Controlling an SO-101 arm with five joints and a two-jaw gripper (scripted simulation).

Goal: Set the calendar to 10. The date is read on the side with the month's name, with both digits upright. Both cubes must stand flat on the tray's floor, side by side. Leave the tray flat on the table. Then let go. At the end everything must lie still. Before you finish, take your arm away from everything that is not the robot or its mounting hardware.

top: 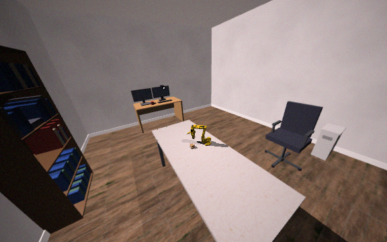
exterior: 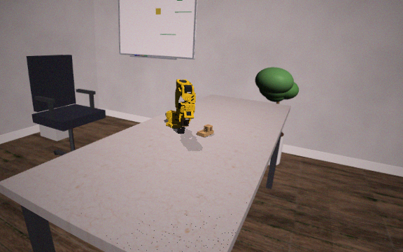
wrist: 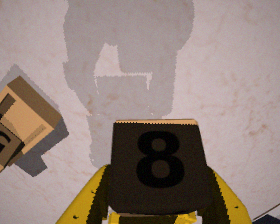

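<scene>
We look down past the yellow jaws of the small robot's claw (top: 193, 138) (exterior: 181, 130) (wrist: 160, 200), which is clenched on a dark-faced wooden cube marked 8 (wrist: 160, 165), held off the table. We judge the cube light, stiff and hardly fragile; its flat, parallel sides offer a sound hold, though smooth faces could let it pivot under a knock. Gripping it by two opposite sides, high up, should keep its lower edges free for setting down. Just beside the claw, apart from it, stands the pale wooden calendar tray (exterior: 201, 134) (wrist: 37, 125), with a second wooden cube marked 5 (exterior: 208, 128) (wrist: 2, 142) at one end and an open stretch of floor next to it. The tray looks light too, so we expect a push on its rim to slide it; the cube wants to come down from above, clear of rim and neighbour. Neither visible digit is a 1 or a 0, so both cubes probably need turning. Farther out, the long pale speckled table (top: 234, 188) (exterior: 145, 175) runs on well past the tray, and its edges stand well apart from the work, leaving us room to swing.
</scene>
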